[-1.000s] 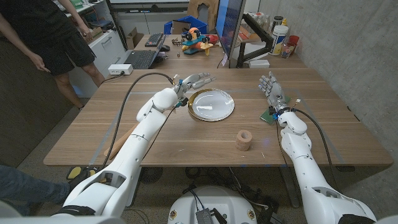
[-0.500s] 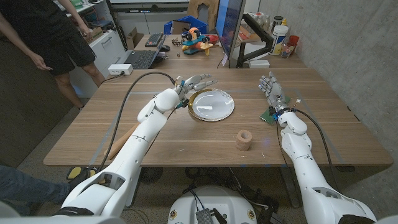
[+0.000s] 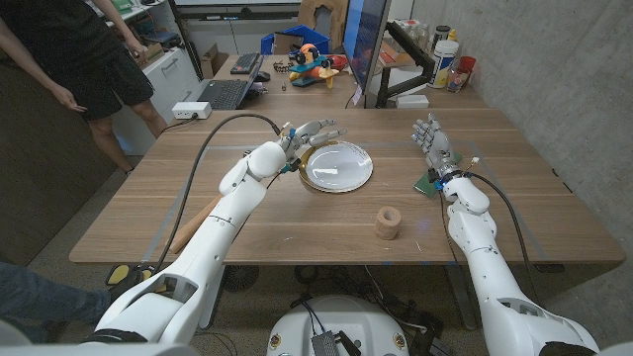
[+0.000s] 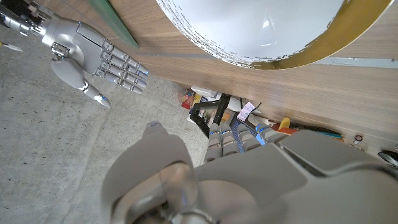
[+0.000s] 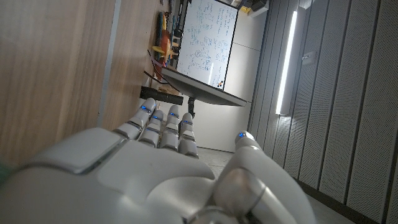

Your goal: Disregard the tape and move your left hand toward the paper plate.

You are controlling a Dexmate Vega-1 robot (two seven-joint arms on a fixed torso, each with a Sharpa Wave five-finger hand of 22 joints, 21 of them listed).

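Wooden table [image 3: 247, 222] bearing the paper plate [image 3: 337, 166] just past centre, toward twelve o'clock. Left hand [image 3: 309, 133], fingers spread and empty, hovers at the plate's ten o'clock rim: the approach looks nearly complete, needing only a slight advance. Right hand [image 3: 431, 136] stands open, empty. Tape [image 3: 387, 222] lies at the plate's five o'clock, untouched. No legible writing.

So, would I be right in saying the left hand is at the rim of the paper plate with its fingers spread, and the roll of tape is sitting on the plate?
Not quite: the roll of tape is not on the paper plate; it stands on the bare table, nearer the robot and apart from the plate, as the head view shows. The rest holds: the left hand is at the plate's rim, fingers spread.
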